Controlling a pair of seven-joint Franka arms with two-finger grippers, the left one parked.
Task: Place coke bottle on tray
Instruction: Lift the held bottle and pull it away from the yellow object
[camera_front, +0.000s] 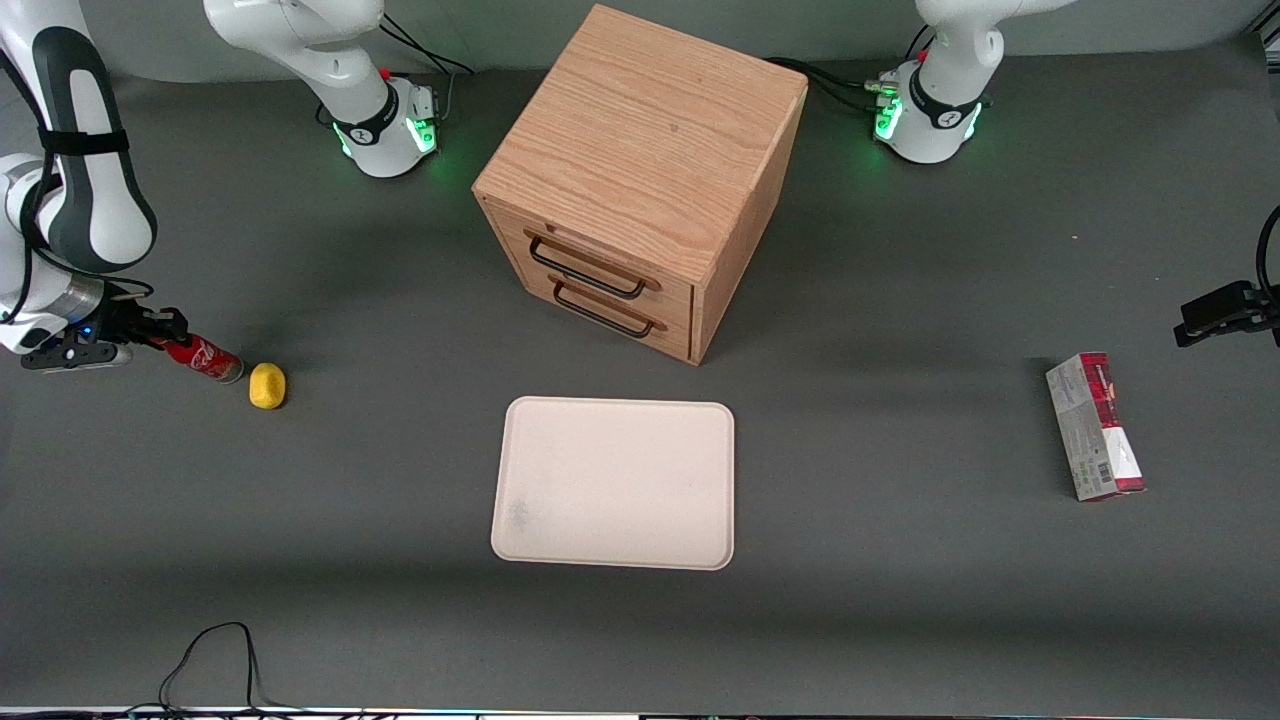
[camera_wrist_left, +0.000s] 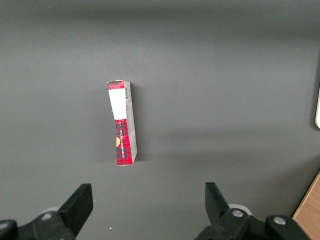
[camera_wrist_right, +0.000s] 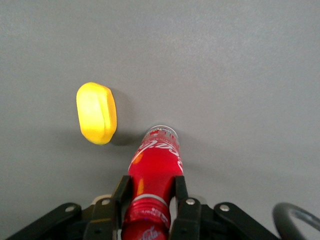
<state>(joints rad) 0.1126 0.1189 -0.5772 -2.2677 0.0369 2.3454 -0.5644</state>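
Observation:
The coke bottle (camera_front: 203, 356) is a slim red bottle standing upright on the dark table toward the working arm's end. My right gripper (camera_front: 160, 337) is shut on its neck and cap end. In the right wrist view the two black fingers (camera_wrist_right: 121, 192) press the bottle (camera_wrist_right: 155, 160) on both sides, its silvery base pointing away from the wrist. The cream tray (camera_front: 615, 483) lies flat in the middle of the table, nearer the front camera than the drawer box, well apart from the bottle.
A yellow lemon-like lump (camera_front: 267, 386) lies close beside the bottle's base, also in the right wrist view (camera_wrist_right: 96, 113). A wooden drawer box (camera_front: 640, 180) stands farther from the camera than the tray. A red-and-grey carton (camera_front: 1095, 427) lies toward the parked arm's end.

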